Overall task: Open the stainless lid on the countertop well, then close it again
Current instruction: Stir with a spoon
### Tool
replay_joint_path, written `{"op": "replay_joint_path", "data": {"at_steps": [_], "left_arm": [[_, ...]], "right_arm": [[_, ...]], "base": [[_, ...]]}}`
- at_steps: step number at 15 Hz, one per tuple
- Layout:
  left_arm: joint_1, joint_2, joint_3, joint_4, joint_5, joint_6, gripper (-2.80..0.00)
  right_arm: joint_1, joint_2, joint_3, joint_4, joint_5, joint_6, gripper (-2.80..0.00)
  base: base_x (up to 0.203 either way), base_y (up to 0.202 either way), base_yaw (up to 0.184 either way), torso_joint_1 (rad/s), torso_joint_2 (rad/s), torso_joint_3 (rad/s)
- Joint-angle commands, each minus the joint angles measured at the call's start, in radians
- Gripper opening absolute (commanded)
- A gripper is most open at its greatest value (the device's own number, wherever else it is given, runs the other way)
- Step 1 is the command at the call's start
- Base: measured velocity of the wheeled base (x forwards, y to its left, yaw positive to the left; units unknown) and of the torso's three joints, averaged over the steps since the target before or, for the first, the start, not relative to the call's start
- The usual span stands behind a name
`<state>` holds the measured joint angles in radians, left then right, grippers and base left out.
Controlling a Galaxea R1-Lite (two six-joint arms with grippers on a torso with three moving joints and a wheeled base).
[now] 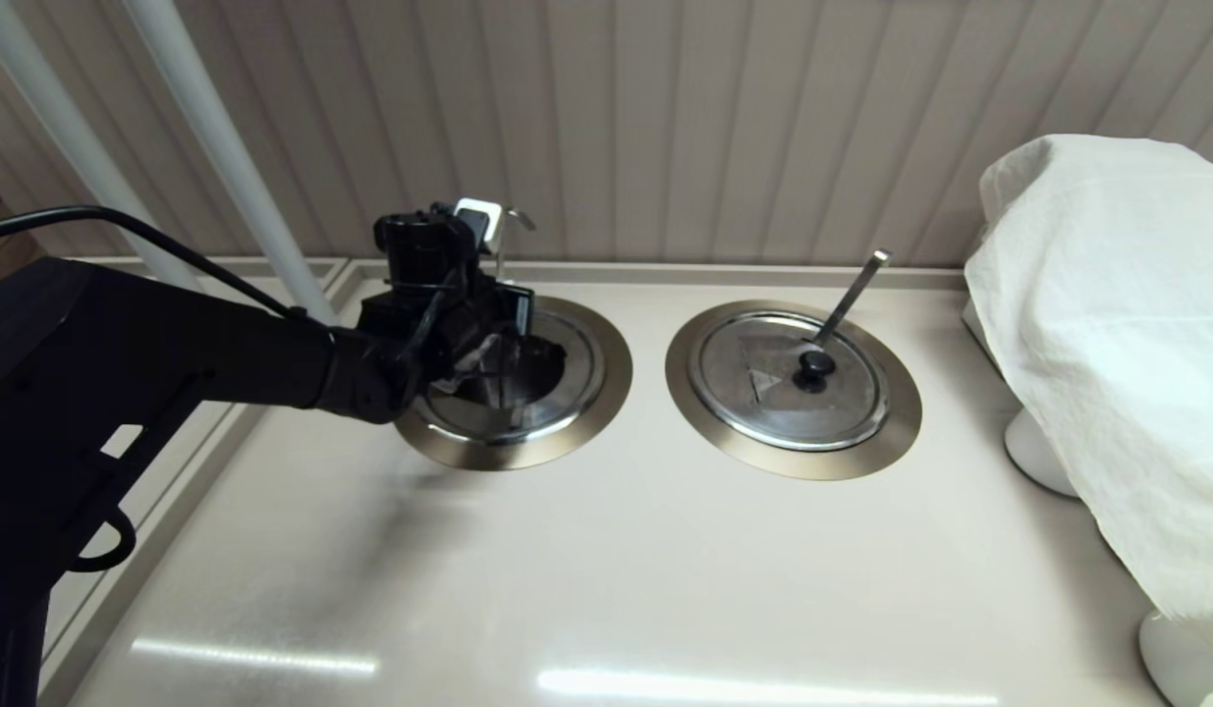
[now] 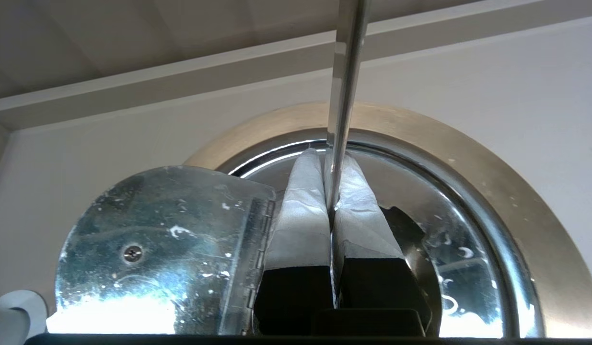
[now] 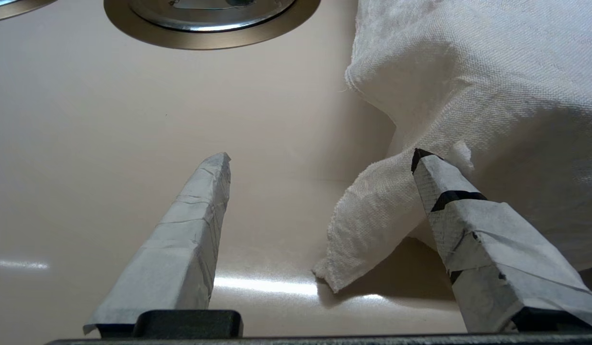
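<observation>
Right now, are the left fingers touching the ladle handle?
Touching. The left wrist view shows the fingers shut on the ladle handle, one pad on each side, no gap.

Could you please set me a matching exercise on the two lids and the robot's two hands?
1. stainless lid
2. flat-handled lid
3. left hand
4. right hand

a. open, beside the white cloth
b. one half folded up
c. lying flat on its well
d. shut, over the countertop well

Pairs: 1-b, 2-c, 3-d, 4-a
</observation>
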<state>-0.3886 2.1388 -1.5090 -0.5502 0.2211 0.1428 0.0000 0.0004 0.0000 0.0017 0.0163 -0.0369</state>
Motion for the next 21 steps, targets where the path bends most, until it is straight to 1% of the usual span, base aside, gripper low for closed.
{"op": "replay_joint_path", "data": {"at_steps": [1, 3, 5, 7, 9, 10, 12, 16, 18, 21], "left_arm": [[-0.016, -0.022, 0.021, -0.002, 0.001, 0.001, -2.80], [-0.043, -0.018, 0.025, -0.008, 0.001, -0.003, -2.80], [-0.053, -0.014, 0.019, -0.011, 0.001, -0.005, -2.80], [-0.052, -0.003, -0.009, -0.013, 0.003, -0.019, -2.80], [-0.051, 0.046, -0.079, -0.013, 0.013, -0.068, -2.80], [-0.045, 0.070, -0.101, -0.013, 0.025, -0.081, -2.80], [-0.024, 0.084, -0.115, -0.012, 0.034, -0.084, -2.80], [0.039, 0.066, -0.111, -0.005, 0.025, -0.057, -2.80], [0.039, 0.065, -0.086, -0.002, 0.020, -0.054, -2.80], [0.025, 0.046, -0.021, -0.011, 0.018, 0.024, -2.80]], "right_arm": [[0.000, 0.000, 0.000, 0.000, 0.001, -0.001, 0.00], [0.000, 0.000, 0.000, 0.000, 0.001, 0.000, 0.00], [0.000, 0.000, 0.000, 0.000, 0.001, -0.001, 0.00], [0.000, 0.000, 0.000, 0.000, 0.001, -0.001, 0.00], [0.000, 0.000, 0.000, 0.000, 0.001, 0.000, 0.00], [0.000, 0.000, 0.000, 0.000, 0.001, 0.000, 0.00], [0.000, 0.000, 0.000, 0.000, 0.001, -0.001, 0.00], [0.000, 0.000, 0.000, 0.000, 0.001, -0.001, 0.00], [0.000, 0.000, 0.000, 0.000, 0.001, -0.001, 0.00], [0.000, 0.000, 0.000, 0.000, 0.001, -0.001, 0.00]], "base": [[0.000, 0.000, 0.000, 0.000, 0.00, 0.000], [0.000, 0.000, 0.000, 0.000, 0.00, 0.000], [0.000, 0.000, 0.000, 0.000, 0.00, 0.000], [0.000, 0.000, 0.000, 0.000, 0.00, 0.000], [0.000, 0.000, 0.000, 0.000, 0.00, 0.000], [0.000, 0.000, 0.000, 0.000, 0.00, 0.000], [0.000, 0.000, 0.000, 0.000, 0.00, 0.000], [0.000, 0.000, 0.000, 0.000, 0.00, 0.000], [0.000, 0.000, 0.000, 0.000, 0.00, 0.000], [0.000, 0.000, 0.000, 0.000, 0.00, 0.000]]}}
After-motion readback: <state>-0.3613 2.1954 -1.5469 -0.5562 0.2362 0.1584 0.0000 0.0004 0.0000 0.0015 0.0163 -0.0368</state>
